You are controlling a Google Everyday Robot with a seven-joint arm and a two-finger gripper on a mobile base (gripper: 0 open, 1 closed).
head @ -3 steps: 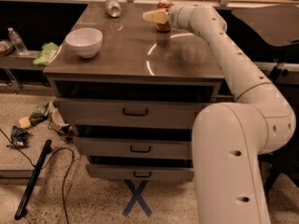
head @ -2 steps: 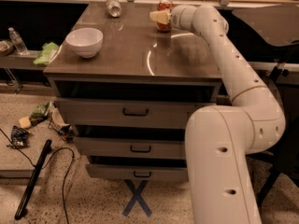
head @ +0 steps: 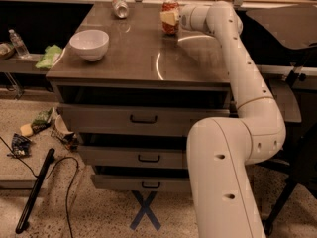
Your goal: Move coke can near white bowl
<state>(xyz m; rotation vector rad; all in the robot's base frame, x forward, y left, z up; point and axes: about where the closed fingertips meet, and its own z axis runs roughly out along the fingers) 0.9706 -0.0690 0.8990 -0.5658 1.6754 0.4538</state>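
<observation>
The red coke can [head: 172, 28] stands upright at the far edge of the brown cabinet top [head: 148, 58], right of centre. My gripper [head: 169, 17] is at the can, with its pale tip in front of the can's upper half, reaching in from the right on the white arm [head: 233, 48]. The white bowl [head: 89, 43] sits on the left part of the top, well apart from the can and nearer the front.
A silver can [head: 119, 6] lies at the far edge, left of the coke can. Drawers [head: 143, 119] fill the cabinet front. A shelf at left holds a water bottle [head: 19, 43] and green cloth [head: 48, 57]. Litter and a black stick [head: 34, 192] lie on the floor.
My gripper has moved a little to the right and closer onto the coke can. The can has shifted slightly left, and the bowl has stayed in place.
</observation>
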